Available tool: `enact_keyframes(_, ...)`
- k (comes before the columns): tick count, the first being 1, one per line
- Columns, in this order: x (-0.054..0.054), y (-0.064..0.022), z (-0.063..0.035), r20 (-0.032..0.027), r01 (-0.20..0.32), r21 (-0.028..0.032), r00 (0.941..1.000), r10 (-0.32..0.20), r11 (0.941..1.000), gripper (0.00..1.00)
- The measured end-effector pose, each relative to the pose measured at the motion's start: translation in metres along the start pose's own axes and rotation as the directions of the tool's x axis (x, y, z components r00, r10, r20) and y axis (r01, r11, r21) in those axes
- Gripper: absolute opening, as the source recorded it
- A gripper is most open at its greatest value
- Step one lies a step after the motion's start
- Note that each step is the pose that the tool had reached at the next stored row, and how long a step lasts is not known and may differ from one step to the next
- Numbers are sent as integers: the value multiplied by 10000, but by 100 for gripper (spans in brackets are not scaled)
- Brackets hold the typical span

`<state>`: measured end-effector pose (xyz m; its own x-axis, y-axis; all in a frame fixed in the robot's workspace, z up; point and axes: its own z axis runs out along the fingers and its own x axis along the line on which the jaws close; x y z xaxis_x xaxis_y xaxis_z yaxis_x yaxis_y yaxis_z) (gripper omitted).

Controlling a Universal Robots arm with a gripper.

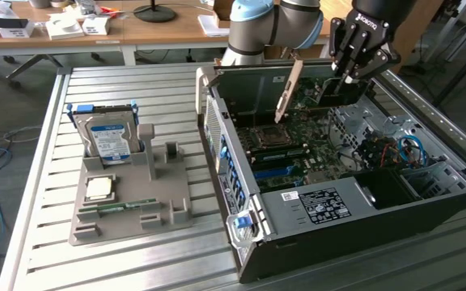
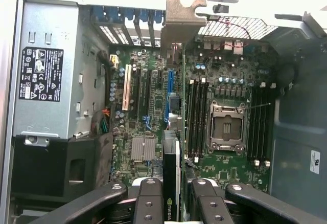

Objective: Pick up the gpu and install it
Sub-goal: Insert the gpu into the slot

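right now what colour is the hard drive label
Its label is blue and white; exterior view best.

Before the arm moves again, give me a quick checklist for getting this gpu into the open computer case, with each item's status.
1. Grip: ok, gripper shut on the gpu, edge between its fingers.
2. Access: ok, case open, motherboard exposed.
3. Orientation: ok, bracket points toward the rear slot openings.
4. Alignment with the blue slot: cannot tell.
5. Seating: not ok, the gpu hangs above the motherboard.
6. Surroundings: ok, hard drive stands in its grey holder beside the case.
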<state>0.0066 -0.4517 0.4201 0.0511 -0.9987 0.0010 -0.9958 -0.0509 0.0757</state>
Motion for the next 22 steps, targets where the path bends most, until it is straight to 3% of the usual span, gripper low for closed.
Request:
enact_keyframes(11,-1,5,14,3,10,2,10000,-10,10000,26)
enact_keyframes(17,-4,61,47,-8,66,76,10000,-66,9999,26)
enact_keyframes(22,-6,92,64,-10,95,94,10000,-94,9999,26)
